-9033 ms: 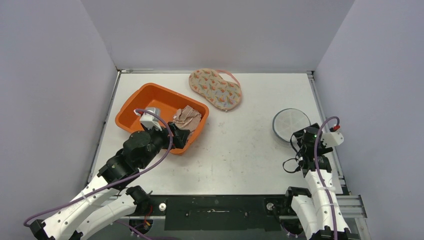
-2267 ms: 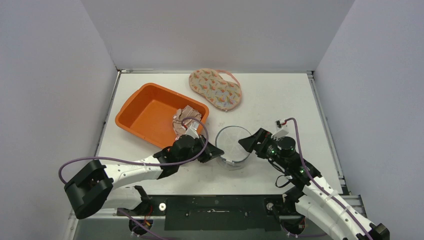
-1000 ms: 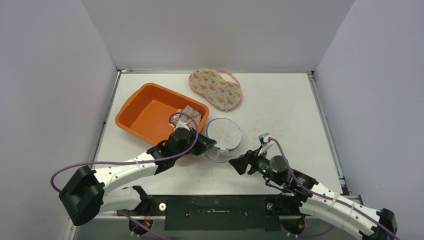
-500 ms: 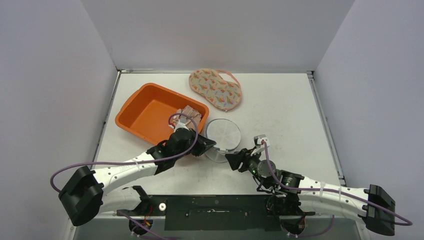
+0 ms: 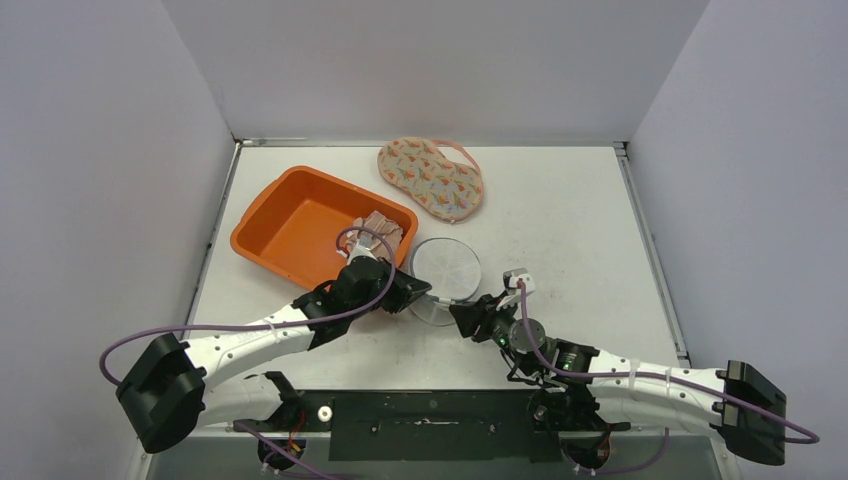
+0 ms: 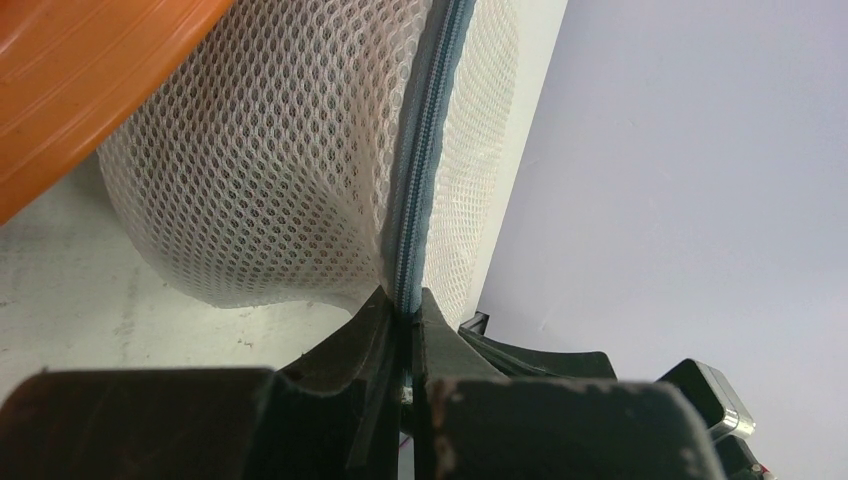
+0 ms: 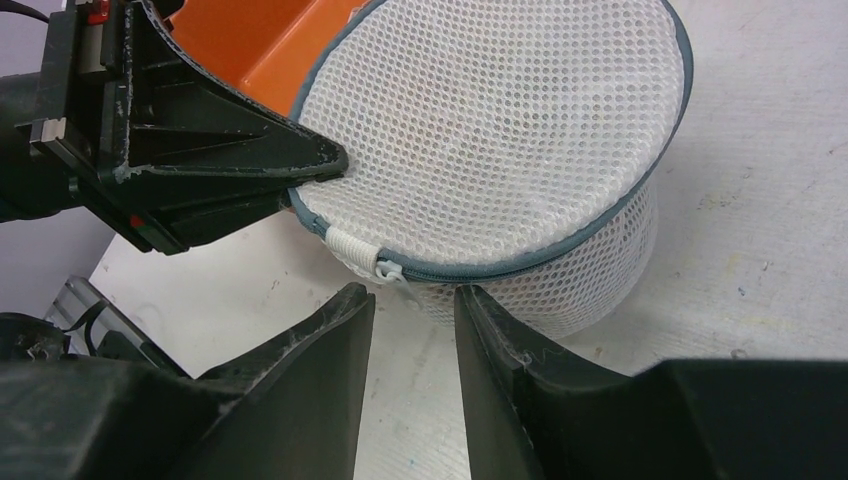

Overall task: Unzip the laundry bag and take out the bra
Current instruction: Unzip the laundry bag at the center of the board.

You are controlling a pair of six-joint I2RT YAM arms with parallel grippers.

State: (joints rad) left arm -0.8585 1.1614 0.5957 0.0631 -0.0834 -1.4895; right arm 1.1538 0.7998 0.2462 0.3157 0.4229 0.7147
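Observation:
The laundry bag point(image 5: 447, 270) is a round white mesh drum with a grey-blue zipper point(image 7: 560, 255) round its lid, standing beside the orange bin. My left gripper point(image 5: 415, 292) is shut on the bag's zipper seam point(image 6: 425, 150) at its left side. My right gripper point(image 7: 412, 292) is at the bag's near side, jaws apart. The small white zipper pull point(image 7: 403, 283) hangs just at the mouth of that gap, untouched by either fingertip. The bra is hidden; the mesh does not show what is inside.
An orange bin point(image 5: 290, 215) sits left of the bag with a beige crumpled cloth point(image 5: 378, 232) at its right corner. A patterned padded garment with a pink strap point(image 5: 432, 177) lies at the back. Grey walls enclose the table on three sides.
My right gripper has slid left and closer to the bag's near side, and its jaws have narrowed around the zipper pull. The left gripper has closed on the bag's seam; the bag has barely moved.

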